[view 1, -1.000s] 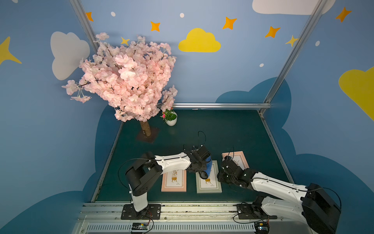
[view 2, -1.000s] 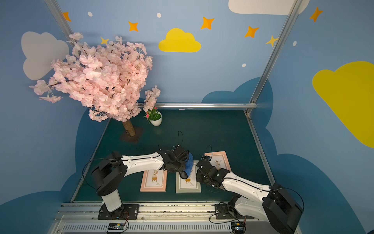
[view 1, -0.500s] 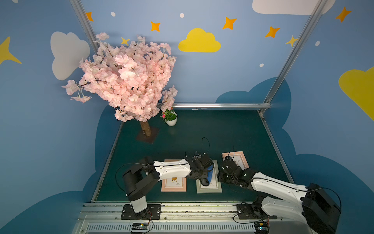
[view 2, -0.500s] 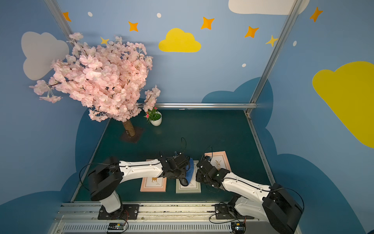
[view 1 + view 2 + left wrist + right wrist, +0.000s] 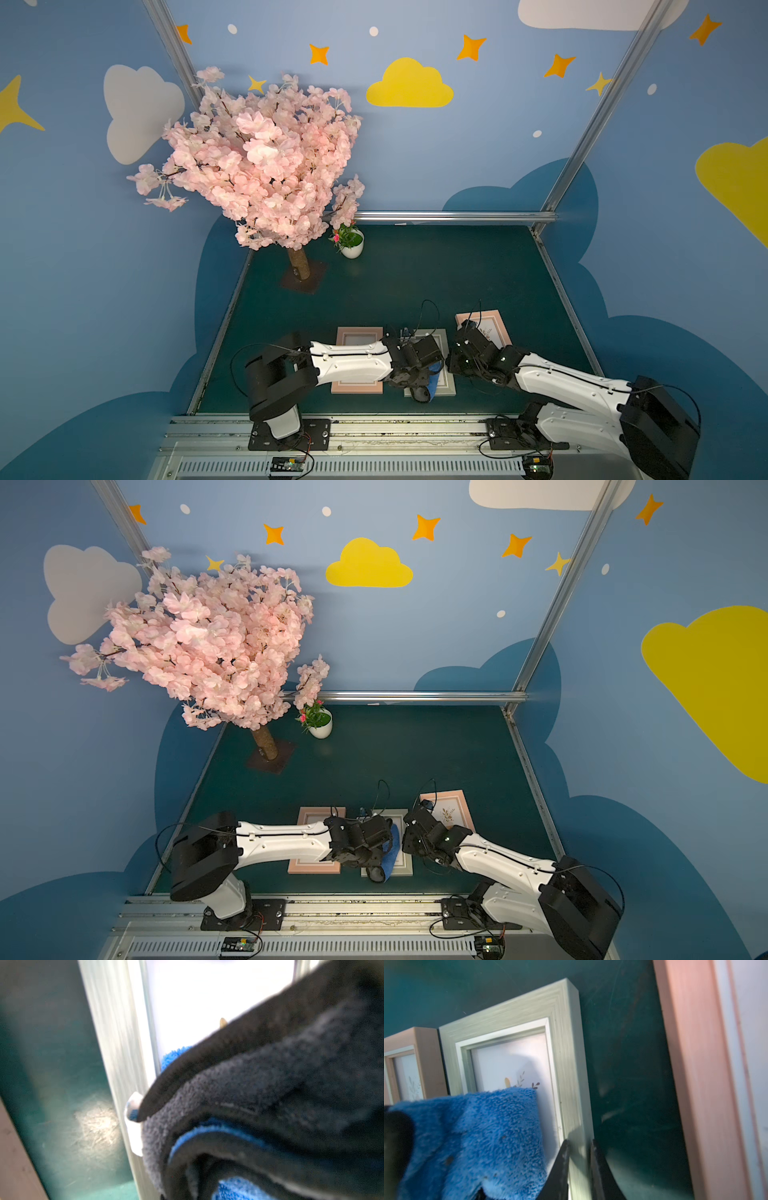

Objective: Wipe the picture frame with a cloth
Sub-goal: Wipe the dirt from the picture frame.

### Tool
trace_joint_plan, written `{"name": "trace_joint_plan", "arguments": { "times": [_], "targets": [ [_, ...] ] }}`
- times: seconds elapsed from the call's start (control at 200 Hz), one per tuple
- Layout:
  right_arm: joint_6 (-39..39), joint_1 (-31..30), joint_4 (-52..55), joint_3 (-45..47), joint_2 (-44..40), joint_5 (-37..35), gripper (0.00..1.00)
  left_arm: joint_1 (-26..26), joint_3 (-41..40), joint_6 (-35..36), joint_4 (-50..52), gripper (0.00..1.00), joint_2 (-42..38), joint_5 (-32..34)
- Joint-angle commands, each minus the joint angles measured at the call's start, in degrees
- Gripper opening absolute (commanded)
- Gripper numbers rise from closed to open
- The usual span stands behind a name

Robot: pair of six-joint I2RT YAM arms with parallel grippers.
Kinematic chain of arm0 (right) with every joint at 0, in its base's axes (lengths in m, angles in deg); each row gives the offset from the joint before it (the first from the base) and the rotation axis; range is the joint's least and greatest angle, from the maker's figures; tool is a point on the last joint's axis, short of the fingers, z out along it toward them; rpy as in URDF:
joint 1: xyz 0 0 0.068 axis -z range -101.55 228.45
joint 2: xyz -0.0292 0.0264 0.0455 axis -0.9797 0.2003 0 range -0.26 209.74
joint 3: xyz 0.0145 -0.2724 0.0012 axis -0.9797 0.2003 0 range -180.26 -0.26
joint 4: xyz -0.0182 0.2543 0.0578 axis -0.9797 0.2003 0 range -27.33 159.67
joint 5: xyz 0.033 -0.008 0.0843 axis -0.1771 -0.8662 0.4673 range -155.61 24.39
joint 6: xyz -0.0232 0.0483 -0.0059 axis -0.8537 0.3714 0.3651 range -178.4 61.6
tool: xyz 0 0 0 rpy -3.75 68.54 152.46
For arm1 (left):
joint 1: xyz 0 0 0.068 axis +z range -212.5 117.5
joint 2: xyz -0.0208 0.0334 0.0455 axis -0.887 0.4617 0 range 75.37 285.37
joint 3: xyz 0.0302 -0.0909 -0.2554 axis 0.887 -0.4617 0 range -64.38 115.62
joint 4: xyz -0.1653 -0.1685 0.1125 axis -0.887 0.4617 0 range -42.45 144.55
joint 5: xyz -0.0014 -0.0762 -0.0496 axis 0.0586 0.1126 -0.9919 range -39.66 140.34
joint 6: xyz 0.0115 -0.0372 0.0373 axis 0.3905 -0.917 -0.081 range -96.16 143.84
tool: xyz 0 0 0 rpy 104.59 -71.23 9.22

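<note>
Green table (image 5: 415,282) carries the grey frame (image 5: 512,1014), its side rail pinched by the right gripper (image 5: 579,1159). Since a second ago the left gripper (image 5: 417,380), clamped on the bunched cloth (image 5: 477,1126), has dragged it down the glass toward the near edge, so I judge this wiping stroke nearly done. Only the right wrist view shows that pinch.

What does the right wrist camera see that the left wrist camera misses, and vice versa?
Right wrist only: the right gripper clamping the rail of the pale grey wooden picture frame, and its leaf print. Left wrist only: the plush blue microfibre cloth showing its dark grey reverse and small white tag. Both: the cloth over that frame, and the dark green tabletop.
</note>
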Motion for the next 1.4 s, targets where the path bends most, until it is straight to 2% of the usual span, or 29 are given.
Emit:
{"name": "trace_joint_plan", "arguments": {
  "times": [0.0, 0.095, 0.33, 0.596, 0.856, 1.191, 1.397],
  "targets": [
    [0.1, -0.6, 5.6, 3.0, 1.8, 4.7, 0.18, 2.4, -0.6, 1.4, 2.1, 0.03, 3.3, -2.9],
    [0.1, -0.6, 5.9, 3.0, 1.5, 4.6, 0.18, 5.8, -2.2, 2.6, -3.0, 0.03, 3.7, -4.5],
    [0.2, -0.6, 6.4, 3.0, 0.4, 4.2, 0.19, 12.9, 3.2, 7.9, -2.5, 0.03, 7.1, -2.5],
    [0.2, -0.6, 7.2, 2.8, 0.2, 4.2, 0.19, 14.1, 7.2, 10.9, 0.7, 0.03, 8.3, -0.4],
    [0.2, -0.6, 7.0, 2.4, 0.5, 4.1, 0.19, 11.4, 1.3, 8.5, 1.6, 0.03, 4.2, -1.8],
    [0.3, -0.6, 7.2, 2.0, 0.7, 3.3, 0.22, 3.1, -1.9, 3.6, 10.0, 0.03, -3.0, -1.6],
    [0.0, -0.7, 6.3, 2.5, 0.0, 3.9, 0.22, -0.1, -6.2, 0.3, 10.8, 0.03, -6.3, -0.8]
  ]
}}
